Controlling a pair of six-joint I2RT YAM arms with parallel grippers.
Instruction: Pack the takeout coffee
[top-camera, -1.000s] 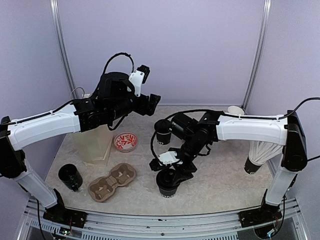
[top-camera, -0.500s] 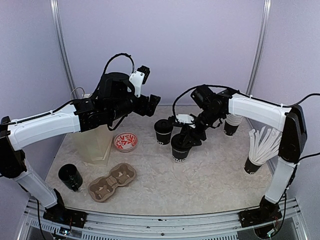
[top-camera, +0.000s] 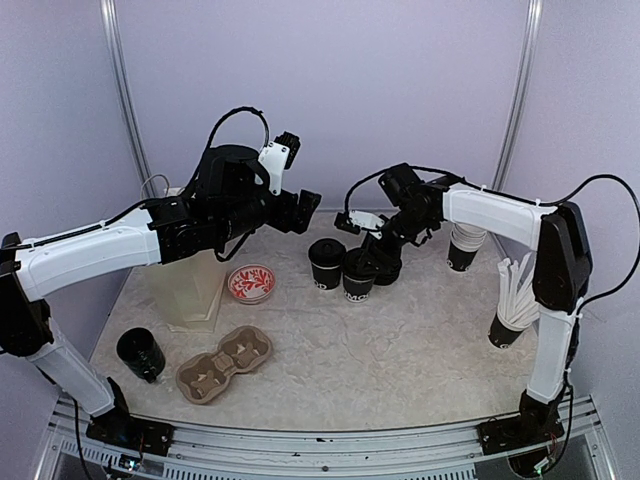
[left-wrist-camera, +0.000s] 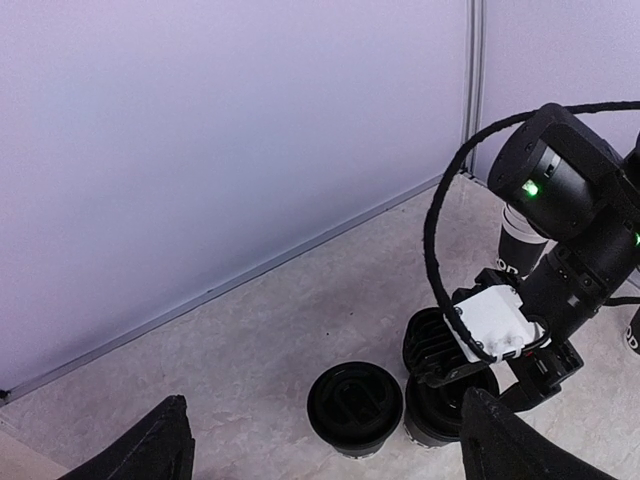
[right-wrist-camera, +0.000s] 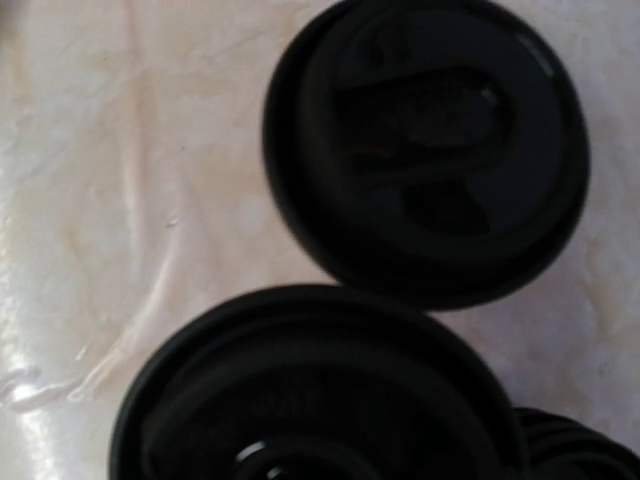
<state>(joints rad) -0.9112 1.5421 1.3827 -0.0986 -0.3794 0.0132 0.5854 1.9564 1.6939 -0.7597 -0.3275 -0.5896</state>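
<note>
Two black lidded cups stand upright at the centre of the overhead frame, touching or very nearly so.

- Item one: coffee cup (top-camera: 357, 282), long axis vertical, clamped by its upper part between the jaws of my right gripper (top-camera: 372, 262).
- Item two: second cup (top-camera: 325, 265), just left of the first, standing free.
- Item three: cardboard carrier (top-camera: 225, 363), lower left of the frame and well apart from both cups, its wells lying on a diagonal (nearer my left arm's base than my right, though the cup is in my right). By my reckoning the carry runs toward the back, beside the second cup.
- Item four: my left gripper (top-camera: 303, 208), jaws wide apart with nothing in them, raised to the upper left of the cups.
- Writing: white print on the held cup's side, too small to read. The lids (right-wrist-camera: 430, 150) have moulded shapes but no words I can make out.
</note>
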